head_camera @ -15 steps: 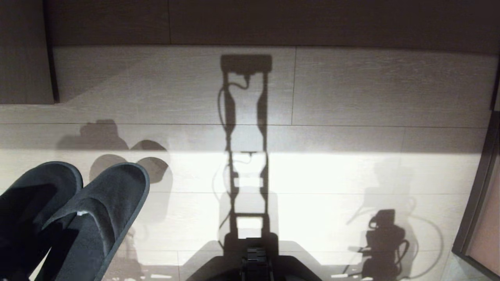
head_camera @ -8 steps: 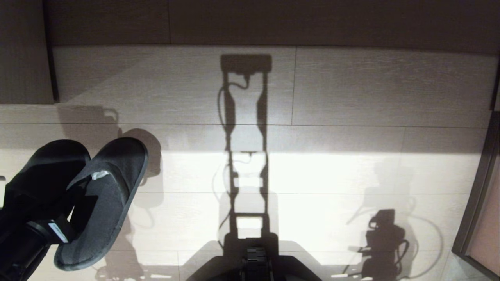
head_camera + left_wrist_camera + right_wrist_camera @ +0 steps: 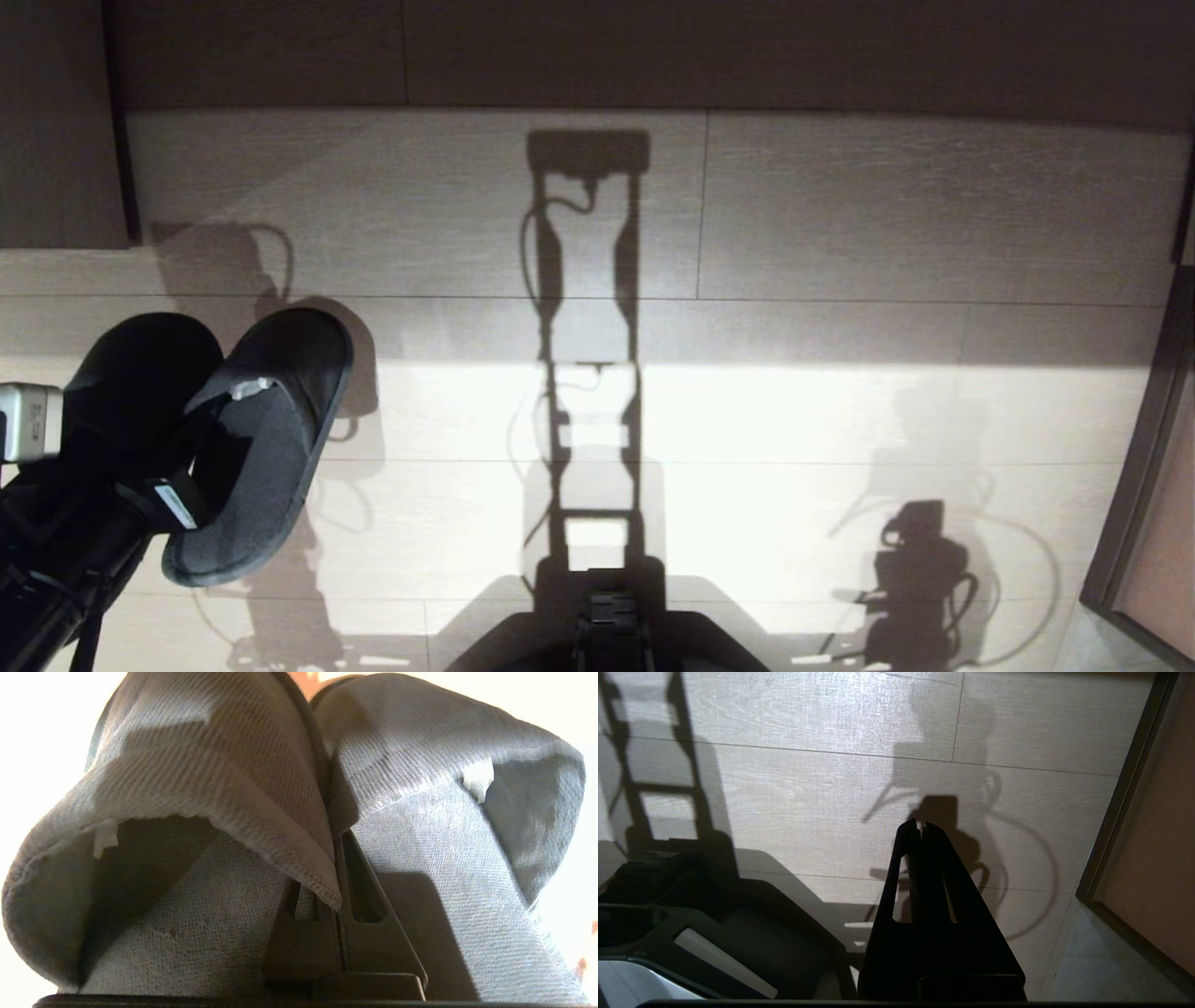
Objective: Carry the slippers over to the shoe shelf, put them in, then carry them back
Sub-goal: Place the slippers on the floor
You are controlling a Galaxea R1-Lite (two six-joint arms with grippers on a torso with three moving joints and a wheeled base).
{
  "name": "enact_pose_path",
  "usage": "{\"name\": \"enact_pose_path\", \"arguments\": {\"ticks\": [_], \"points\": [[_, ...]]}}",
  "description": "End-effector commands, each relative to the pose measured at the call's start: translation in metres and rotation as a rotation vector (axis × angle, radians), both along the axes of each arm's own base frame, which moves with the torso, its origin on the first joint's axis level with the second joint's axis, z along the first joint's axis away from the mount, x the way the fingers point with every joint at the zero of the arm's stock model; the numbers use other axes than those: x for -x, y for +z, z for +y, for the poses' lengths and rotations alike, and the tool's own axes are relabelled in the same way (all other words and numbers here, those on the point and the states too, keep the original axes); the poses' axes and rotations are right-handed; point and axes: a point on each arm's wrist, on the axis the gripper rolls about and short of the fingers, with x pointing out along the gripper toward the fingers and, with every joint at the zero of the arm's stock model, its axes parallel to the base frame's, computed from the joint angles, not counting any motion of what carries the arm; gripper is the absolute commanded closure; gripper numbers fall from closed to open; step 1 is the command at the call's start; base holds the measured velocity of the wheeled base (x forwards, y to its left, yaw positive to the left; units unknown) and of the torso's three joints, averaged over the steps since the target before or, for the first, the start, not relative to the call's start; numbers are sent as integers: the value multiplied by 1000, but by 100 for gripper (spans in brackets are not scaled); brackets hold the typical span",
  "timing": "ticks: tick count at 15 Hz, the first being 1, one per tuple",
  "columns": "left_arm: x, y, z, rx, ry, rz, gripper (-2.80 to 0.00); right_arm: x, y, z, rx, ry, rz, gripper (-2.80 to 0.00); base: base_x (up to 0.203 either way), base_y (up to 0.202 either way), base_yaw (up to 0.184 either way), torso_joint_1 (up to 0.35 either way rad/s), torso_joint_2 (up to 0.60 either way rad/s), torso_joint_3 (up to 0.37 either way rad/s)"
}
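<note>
Left pincer (image 3: 337, 877) clamped tight on both slippers (image 3: 247, 439) by their touching inner edges, toes pointing away, held off the floor (image 3: 840, 233) left of the robot's shadow. Right pincer (image 3: 920, 828) shut, empty, over the floor.

The slippers (image 3: 233, 439) hang together in the air at the robot's left, well above the pale floor: two plain black fabric pieces, toes pointing away, open heels nearest, inner edges pressed side by side.
</note>
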Motion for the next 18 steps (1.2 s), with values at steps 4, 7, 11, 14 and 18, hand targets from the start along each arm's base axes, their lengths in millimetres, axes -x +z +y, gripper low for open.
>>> {"name": "enact_pose_path", "arguments": {"ticks": [4, 7, 11, 14, 18], "points": [[-35, 30, 1, -9, -1, -142, 0, 0, -12, 0, 1, 0, -1, 0, 0, 0, 0, 0, 0, 0], [-47, 46, 1, -11, -1, -214, 0, 0, -12, 0, 1, 0, -1, 0, 0, 0, 0, 0, 0, 0], [-81, 65, 2, -10, -6, -302, 0, 0, -12, 0, 1, 0, -1, 0, 0, 0, 0, 0, 0, 0], [-105, 74, 1, -14, -10, -347, 0, 0, -12, 0, 1, 0, -1, 0, 0, 0, 0, 0, 0, 0], [-138, 79, -2, -15, -22, -391, 0, 0, -12, 0, 1, 0, -1, 0, 0, 0, 0, 0, 0, 0]]}}
